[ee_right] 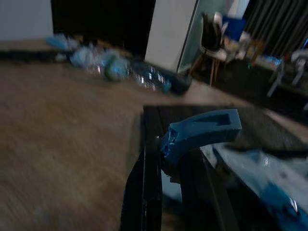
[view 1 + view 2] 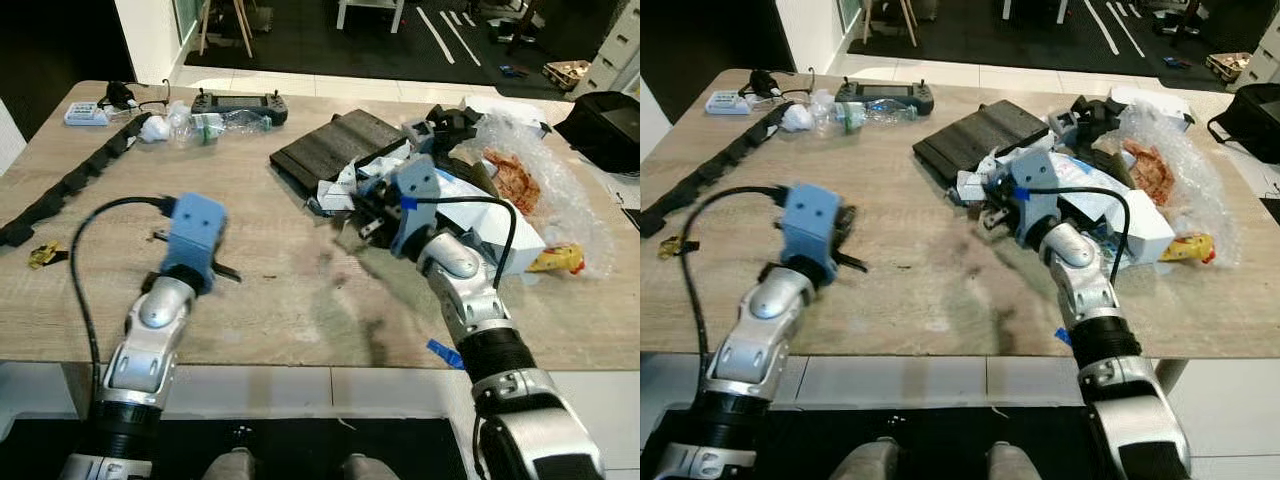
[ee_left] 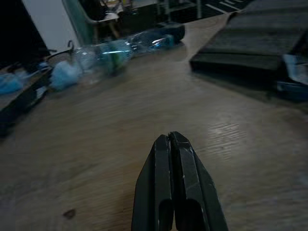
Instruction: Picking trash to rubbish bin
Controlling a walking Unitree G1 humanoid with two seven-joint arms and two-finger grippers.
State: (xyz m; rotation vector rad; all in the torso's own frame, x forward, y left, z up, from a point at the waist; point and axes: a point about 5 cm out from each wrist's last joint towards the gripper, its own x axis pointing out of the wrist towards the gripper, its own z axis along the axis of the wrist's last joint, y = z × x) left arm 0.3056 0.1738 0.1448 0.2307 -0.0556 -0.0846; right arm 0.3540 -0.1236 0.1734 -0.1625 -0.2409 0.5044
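A heap of trash lies at the table's right: white paper, bubble wrap, a snack wrapper and a yellow wrapper. My right gripper is at the heap's left edge. In the blurred right wrist view its fingers close on a blue-grey scrap. My left gripper hovers low over bare wood at the front left, shut and holding nothing, as its pressed-together fingers show. A crushed plastic bottle and a crumpled tissue lie at the far left.
A dark slatted panel lies at the heap's left, with a black controller at the far edge. A black cable chain runs along the left side, near a small yellow scrap. A black container stands off the table's right.
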